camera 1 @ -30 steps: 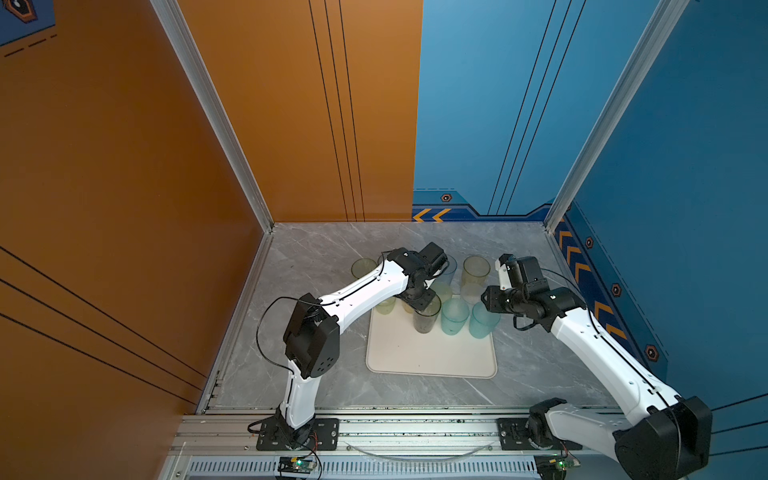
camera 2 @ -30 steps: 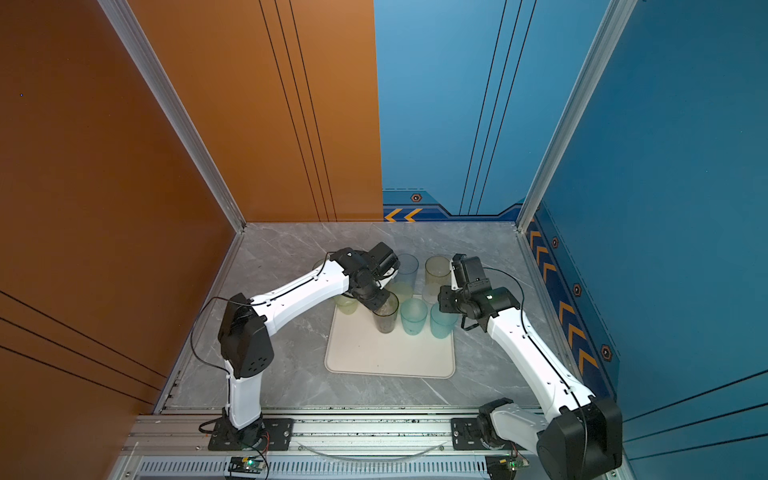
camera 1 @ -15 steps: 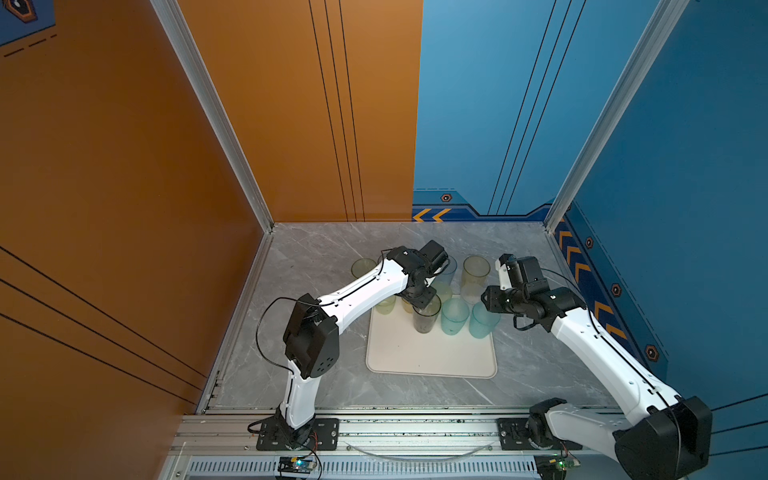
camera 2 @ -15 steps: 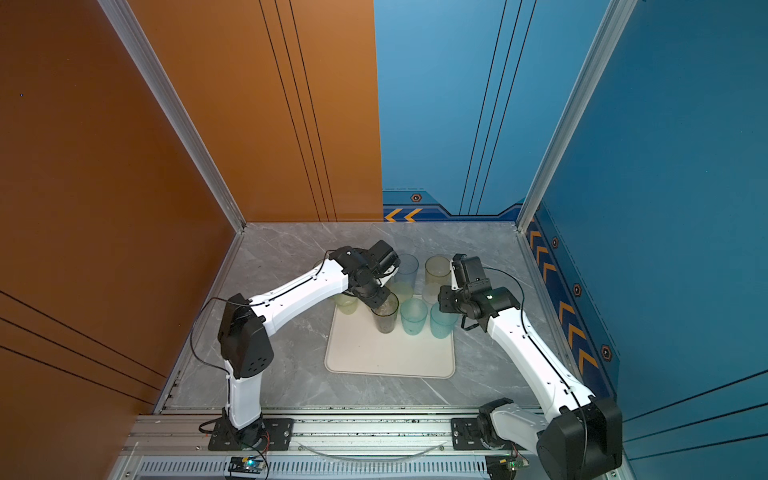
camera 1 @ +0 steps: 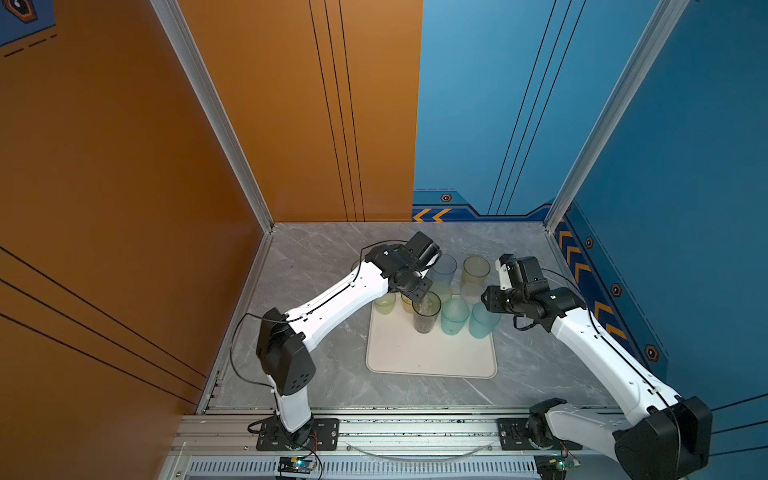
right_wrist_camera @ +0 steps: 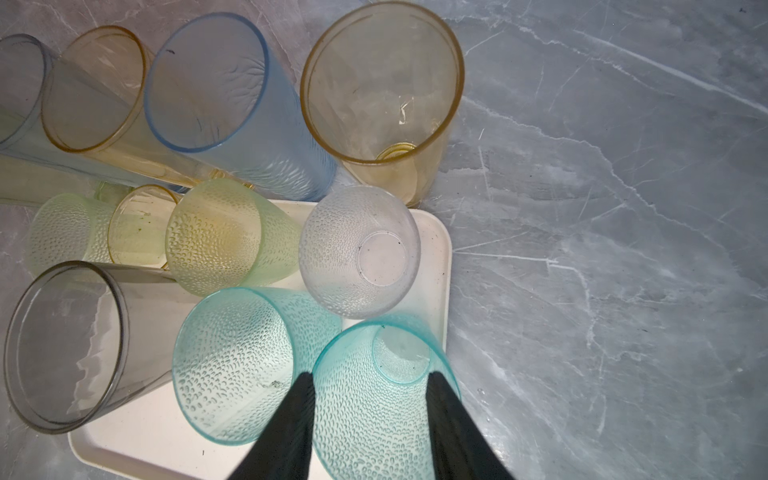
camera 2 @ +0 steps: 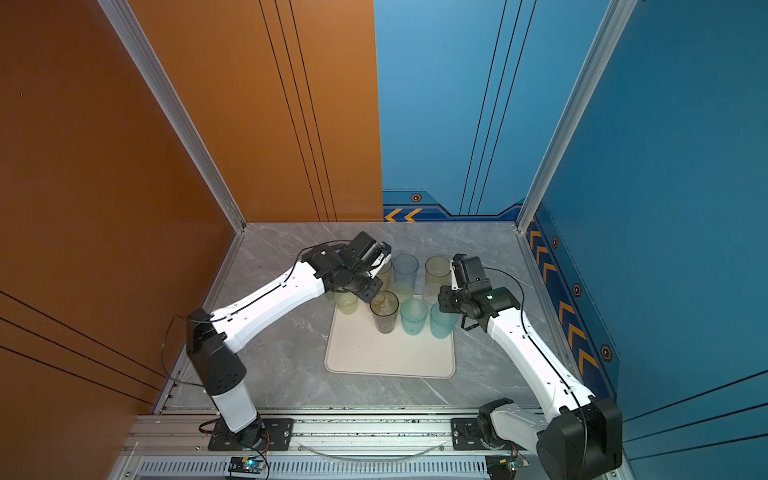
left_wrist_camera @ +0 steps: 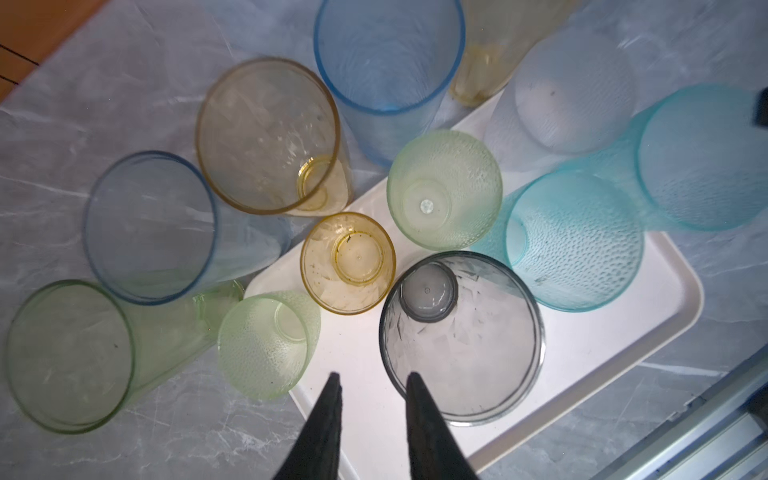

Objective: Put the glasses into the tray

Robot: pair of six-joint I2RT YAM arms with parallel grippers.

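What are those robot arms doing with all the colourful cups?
They are putting plastic glasses onto the white tray. The left gripper is open, above a smoky grey glass standing on the tray. The right gripper hovers above a teal glass at the tray's edge. The tall blue glass stands off the tray.

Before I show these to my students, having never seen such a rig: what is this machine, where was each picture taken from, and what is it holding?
Two robot arms work at a grey marble table. Both top views look down from overhead, almost identically; the other two pictures come from a camera on each wrist. About a dozen tinted tumblers crowd a cream tray: several stand in it, others, like a tall yellow tumbler, on the table behind. The left fingers stand open above the smoky grey tumbler, gripping nothing. The right fingers hover above a teal tumbler; they do not squeeze it.
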